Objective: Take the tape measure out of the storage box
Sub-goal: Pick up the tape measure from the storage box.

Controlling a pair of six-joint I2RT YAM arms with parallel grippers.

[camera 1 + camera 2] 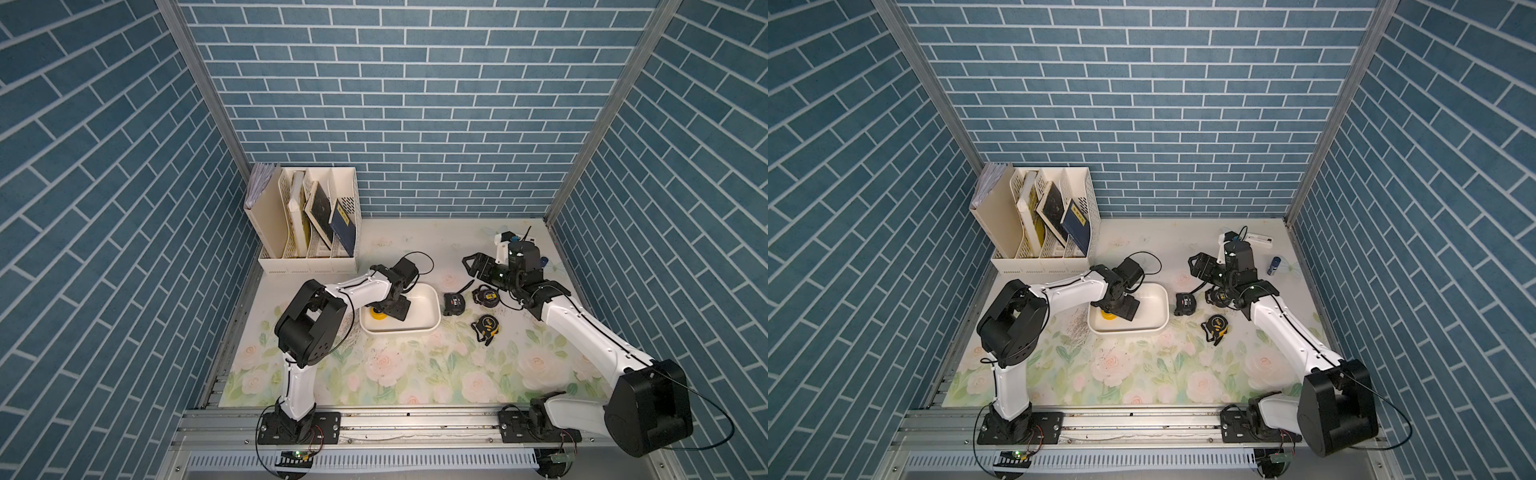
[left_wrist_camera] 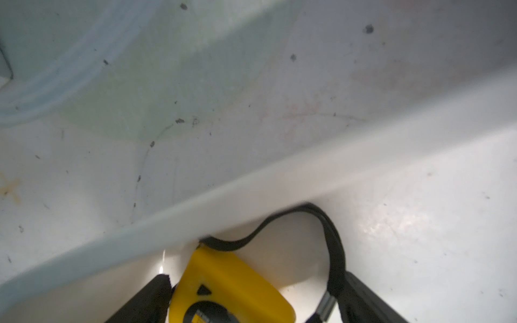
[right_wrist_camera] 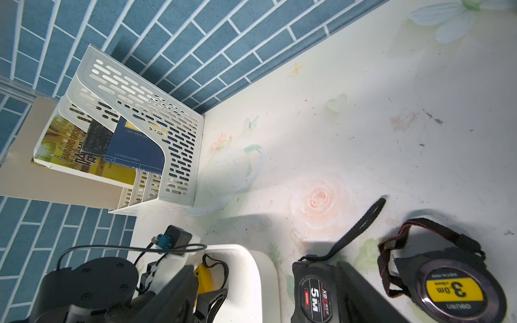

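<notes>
Tape measure (image 2: 223,274) flat in storage box (image 1: 424,305), strap toward rim (left gripper (image 2: 257,279), right gripper (image 1: 469,269): both spread)

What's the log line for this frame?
phase: pre-grasp | left gripper: open, fingers straddling yellow tape measure in storage box | right gripper: open, empty, over table

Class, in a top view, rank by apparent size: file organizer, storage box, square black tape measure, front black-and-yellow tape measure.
1. file organizer
2. storage box
3. square black tape measure and front black-and-yellow tape measure: they look alike, so unranked.
</notes>
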